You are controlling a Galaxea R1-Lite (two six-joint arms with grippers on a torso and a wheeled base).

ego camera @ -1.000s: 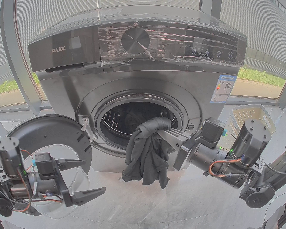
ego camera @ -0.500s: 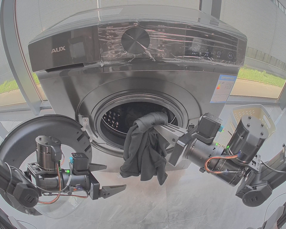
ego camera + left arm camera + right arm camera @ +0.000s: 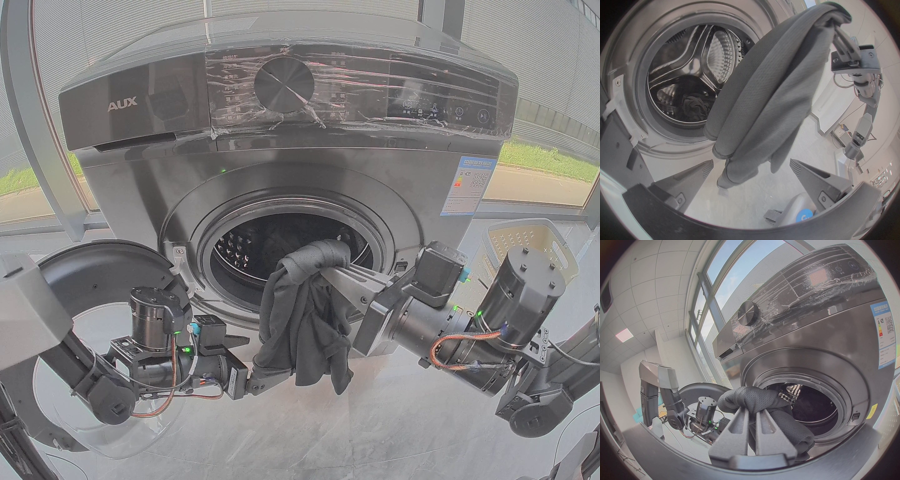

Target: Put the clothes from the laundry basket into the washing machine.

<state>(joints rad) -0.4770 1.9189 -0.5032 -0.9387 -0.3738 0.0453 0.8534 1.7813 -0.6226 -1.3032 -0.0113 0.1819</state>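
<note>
A dark grey garment (image 3: 305,319) hangs in front of the washing machine's (image 3: 281,169) open drum mouth. My right gripper (image 3: 329,270) is shut on its top fold, right at the rim of the opening; the closed fingers (image 3: 739,427) pinch the cloth (image 3: 753,399). My left gripper (image 3: 256,361) sits low at the garment's bottom hem. It is open, its fingers (image 3: 815,178) standing on either side of the hanging cloth (image 3: 768,103). Another dark garment (image 3: 693,106) lies inside the drum.
The round machine door (image 3: 100,275) is swung open to the left, close behind my left arm. A pale laundry basket (image 3: 531,240) stands to the right of the machine, behind my right arm. Pale tiled floor (image 3: 375,431) lies in front.
My left arm has swung to the right and forward, bringing its open gripper from beside the door up to the garment's hem. The right gripper has stayed in place with the garment.
</note>
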